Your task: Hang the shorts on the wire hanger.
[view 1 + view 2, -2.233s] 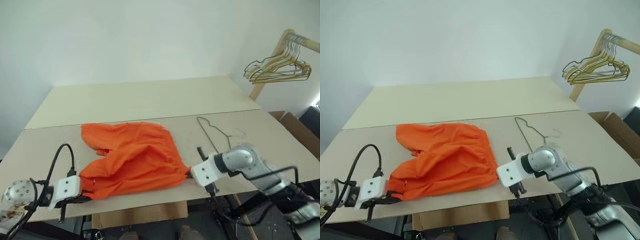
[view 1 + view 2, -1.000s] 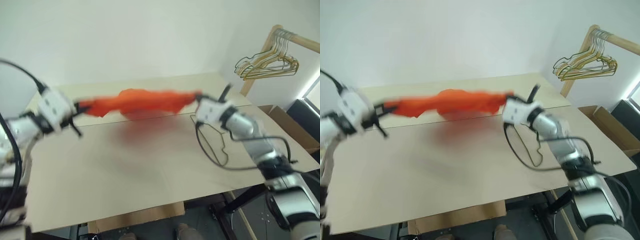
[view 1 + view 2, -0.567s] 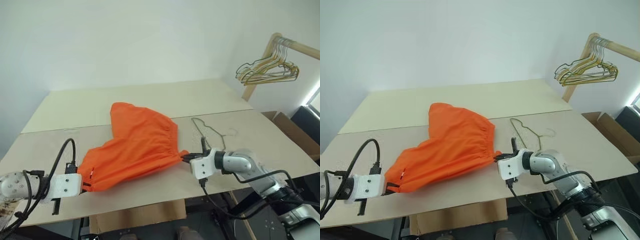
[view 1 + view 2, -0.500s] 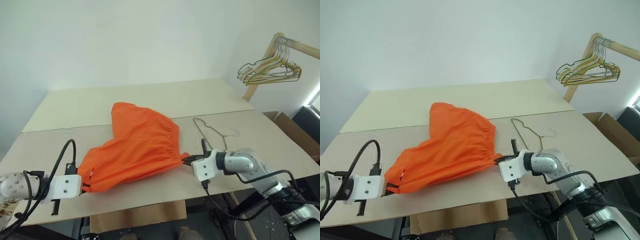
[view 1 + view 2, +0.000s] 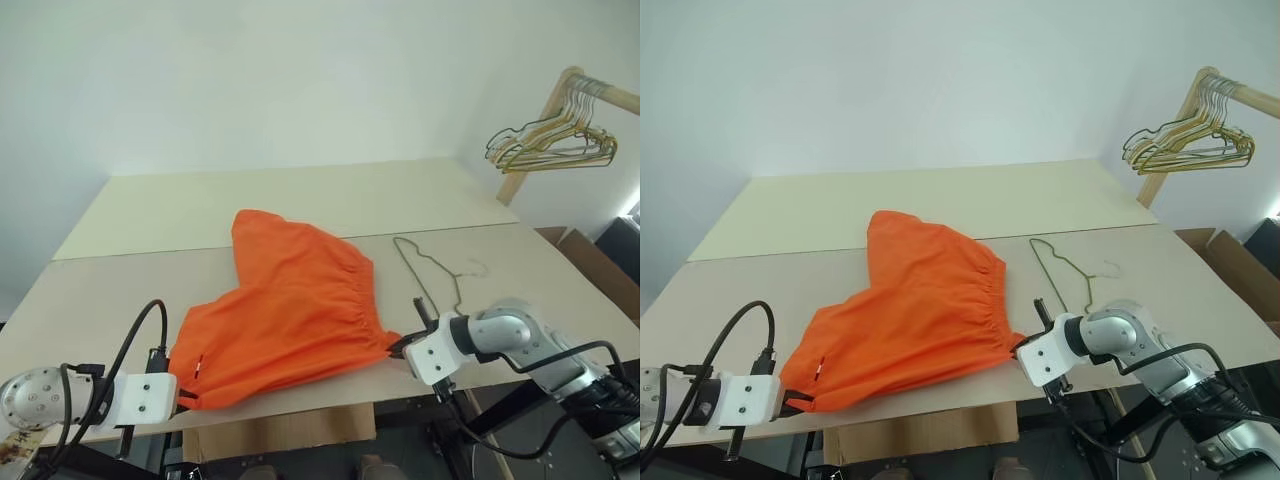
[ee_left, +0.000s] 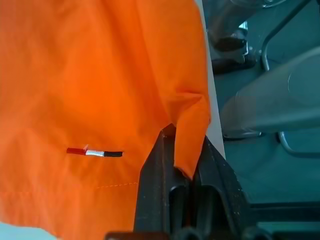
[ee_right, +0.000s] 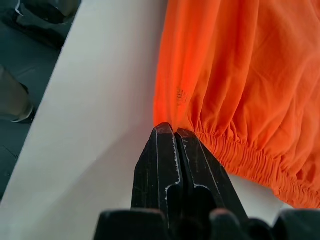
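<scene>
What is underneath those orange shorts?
The shorts lie on the pale table. Whether anything is under them stays hidden by the cloth. The wire hanger lies beside them, apart and uncovered.

The left arm reaches in low from the left side, with a black cable looping over its wrist. The left gripper [image 6: 182, 150] is closed tight, and a corner of orange cloth is pinched between its two black fingers [image 6: 155, 170]. The right arm bends in from the right side, its silver wrist turned toward the middle. The right gripper [image 7: 174, 131] is closed too, its two fingers pressed flat together at the cloth's edge. Both grippers point inward, low by the near edge.
</scene>
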`<state>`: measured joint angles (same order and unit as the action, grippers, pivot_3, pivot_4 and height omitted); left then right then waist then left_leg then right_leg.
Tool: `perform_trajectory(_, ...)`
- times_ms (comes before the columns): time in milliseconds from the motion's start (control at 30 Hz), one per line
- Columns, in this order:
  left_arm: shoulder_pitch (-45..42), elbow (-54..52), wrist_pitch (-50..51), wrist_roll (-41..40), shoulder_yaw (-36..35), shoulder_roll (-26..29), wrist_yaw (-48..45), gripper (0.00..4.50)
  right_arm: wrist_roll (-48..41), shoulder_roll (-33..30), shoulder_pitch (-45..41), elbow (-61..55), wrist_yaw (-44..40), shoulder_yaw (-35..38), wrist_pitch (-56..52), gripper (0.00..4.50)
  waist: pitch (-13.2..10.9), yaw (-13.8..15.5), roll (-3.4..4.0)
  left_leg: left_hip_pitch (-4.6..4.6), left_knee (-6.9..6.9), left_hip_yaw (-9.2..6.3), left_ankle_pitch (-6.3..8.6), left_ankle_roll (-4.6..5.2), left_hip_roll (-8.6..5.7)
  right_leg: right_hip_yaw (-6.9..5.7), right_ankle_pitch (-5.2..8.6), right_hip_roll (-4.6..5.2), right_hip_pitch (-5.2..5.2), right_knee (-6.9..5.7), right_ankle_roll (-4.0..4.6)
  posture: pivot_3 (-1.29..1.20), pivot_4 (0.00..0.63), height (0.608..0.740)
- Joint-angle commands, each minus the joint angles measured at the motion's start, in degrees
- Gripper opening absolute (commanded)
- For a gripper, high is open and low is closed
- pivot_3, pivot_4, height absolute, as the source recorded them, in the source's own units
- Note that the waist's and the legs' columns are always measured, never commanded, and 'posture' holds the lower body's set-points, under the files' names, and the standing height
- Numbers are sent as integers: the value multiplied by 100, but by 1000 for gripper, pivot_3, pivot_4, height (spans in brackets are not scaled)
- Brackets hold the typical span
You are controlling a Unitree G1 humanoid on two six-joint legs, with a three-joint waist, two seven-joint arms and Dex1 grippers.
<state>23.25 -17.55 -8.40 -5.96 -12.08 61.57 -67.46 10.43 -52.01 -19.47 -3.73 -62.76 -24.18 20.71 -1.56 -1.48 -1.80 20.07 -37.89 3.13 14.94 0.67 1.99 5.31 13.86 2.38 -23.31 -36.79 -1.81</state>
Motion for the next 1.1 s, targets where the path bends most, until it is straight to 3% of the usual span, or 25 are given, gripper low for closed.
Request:
perform_trajectory(33,-158,-125,269,-6,-78,0,125,26,258,-112,-44,28,45,216,-188,0,0,41,0,0,0,1,0,0,0,0,0,0,-1,0,0,52,0,740)
perform_trajectory(167,-156,-213,417,79,-31,108,45,26,46,-234,28,-11,-200,225,-105,0,0,67,0,4,0,2,0,0,0,0,-1,0,-4,1,-4,50,0,740)
perform_trajectory(233,-161,-217,479,49,-32,101,15,521,-60,-265,47,-61,-306,244,-148,0,0,67,0,5,0,2,1,1,0,-1,-6,0,-4,1,-13,47,0,740)
perform_trajectory(400,20,-223,499,-365,-522,280,-452,1933,-380,-663,158,-218,-753,380,-194,1324,-1,66,-2,6,0,3,1,1,-1,-1,5,2,-5,3,3,44,0,740)
perform_trajectory(667,-78,303,600,-1015,-1695,427,-1157,4500,-1734,-765,26,-199,-973,1317,-1342,4253,-9,46,-6,-7,0,6,1,1,8,-10,9,1,-4,-3,12,47,0,740)
perform_trajectory(700,-200,336,676,-1189,-1772,388,-1161,4500,-1798,-694,-82,-93,-854,1435,-1677,4477,-10,54,-7,-7,0,6,1,1,9,-12,10,1,-4,-3,13,48,0,740)
perform_trajectory(867,-956,319,1016,-1781,-1794,79,-811,4500,-1473,-21,-815,781,426,1751,-3286,4477,-14,54,-14,-3,0,7,1,0,7,-11,8,2,-7,-2,14,43,0,740)
perform_trajectory(967,-1484,200,1227,-1926,-1512,-167,-427,4500,-1412,568,-1438,1420,1170,1806,-4729,4477,-14,49,-15,12,0,6,1,0,6,-12,-12,1,-23,-5,-10,34,0,740)
perform_trajectory(1100,-1979,-1,1336,-1985,-1055,-479,-184,4500,-1323,1262,-2027,2361,1949,1882,-5663,4477,-14,39,-14,37,3,6,1,0,-1,2,-38,-3,-47,-11,21,28,0,740)
